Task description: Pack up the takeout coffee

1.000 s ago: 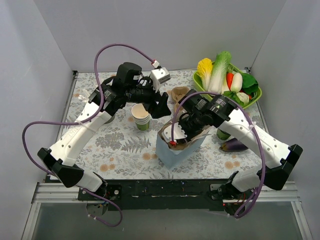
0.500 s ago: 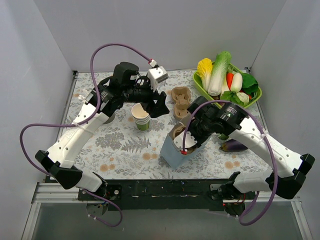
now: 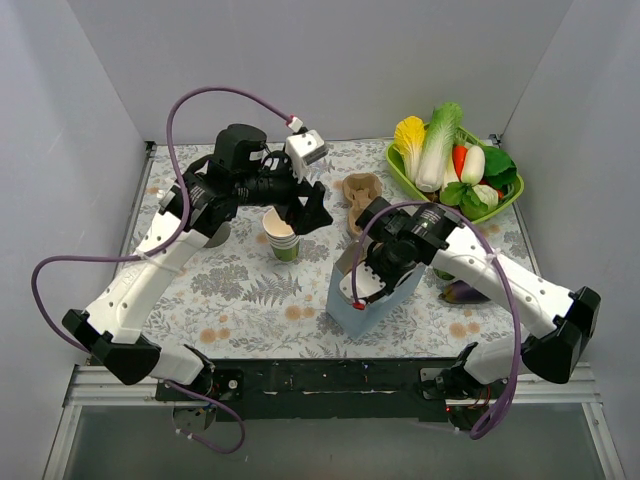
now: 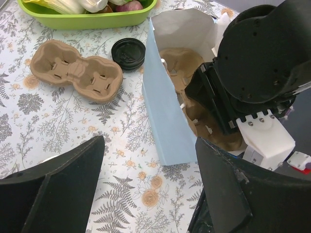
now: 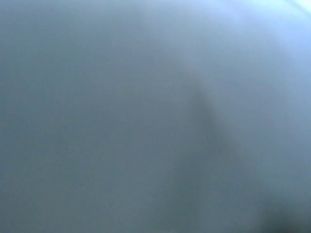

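The lidded takeout coffee cup is not in view. A light blue paper bag (image 3: 385, 300) stands open at the table's front middle, with a brown pulp cup carrier (image 4: 194, 73) inside it. My right gripper (image 3: 372, 275) reaches down into the bag's mouth, and its fingers are hidden. The right wrist view shows only blurred blue-grey. My left gripper (image 3: 308, 208) hovers open and empty above the table, just right of a stack of lidless cream-and-green cups (image 3: 283, 236). In the left wrist view the bag (image 4: 167, 126) lies just beyond my open left gripper (image 4: 150, 194).
A second brown cup carrier (image 4: 75, 73) lies on the flowered tablecloth behind the bag, with a loose black lid (image 4: 129, 51) beside it. A green basket (image 3: 400, 170) of vegetables stands at the back right. An eggplant (image 3: 468, 292) lies right of the bag.
My right gripper has pushed deeper into the bag, and the bag has shifted a little to the right and stands more upright. My left arm has drawn slightly back and left.
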Tool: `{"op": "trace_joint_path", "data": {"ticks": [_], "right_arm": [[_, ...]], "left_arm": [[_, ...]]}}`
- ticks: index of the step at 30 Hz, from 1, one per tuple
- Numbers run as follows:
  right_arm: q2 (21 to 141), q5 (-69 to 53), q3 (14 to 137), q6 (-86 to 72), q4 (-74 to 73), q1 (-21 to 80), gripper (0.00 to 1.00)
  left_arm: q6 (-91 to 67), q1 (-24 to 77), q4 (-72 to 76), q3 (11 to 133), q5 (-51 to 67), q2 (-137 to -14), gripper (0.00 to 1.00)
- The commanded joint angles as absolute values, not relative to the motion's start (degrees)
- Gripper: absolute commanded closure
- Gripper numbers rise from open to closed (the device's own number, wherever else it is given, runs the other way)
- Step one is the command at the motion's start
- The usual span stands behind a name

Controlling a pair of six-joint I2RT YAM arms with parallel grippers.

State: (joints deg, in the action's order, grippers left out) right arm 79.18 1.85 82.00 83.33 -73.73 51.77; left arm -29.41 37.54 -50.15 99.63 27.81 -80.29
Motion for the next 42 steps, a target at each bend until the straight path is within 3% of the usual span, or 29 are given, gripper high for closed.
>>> {"op": "trace_joint_path", "data": {"ticks": [1, 13, 19, 20, 31, 34, 42], "right_arm": [[79.36, 5.71, 77.19, 86.66, -75.15, 52.03, 0.88], [86.92, 11.25, 75.23, 82.53, -75.15, 53.17, 0.81], [87.63, 11.96, 77.07, 80.95, -75.23, 53.7, 0.57], [87.28, 11.78, 77.78, 80.95, -75.23, 53.7, 0.48], [82.71, 6.15, 83.95, 81.83, -75.15, 53.88, 0.3], [82.62, 6.5, 82.62, 80.51, -74.88, 53.88, 0.11], [81.65, -1.65, 90.26, 74.02, -74.1, 53.88, 0.07]], "left_arm": [[-28.92, 37.09, -50.89, 98.7, 27.95, -77.43, 0.24], [-29.18, 36.39, -50.98, 97.65, 27.95, -76.73, 0.23], [-29.09, 36.3, -51.15, 97.3, 28.12, -76.47, 0.23], [-29.09, 36.3, -51.15, 97.12, 28.3, -76.38, 0.23], [-29.53, 36.3, -50.54, 95.36, 30.23, -76.29, 0.22], [-29.44, 36.3, -50.62, 95.89, 30.94, -76.9, 0.22], [-29.18, 36.3, -50.1, 94.66, 31.9, -76.99, 0.22]]}}
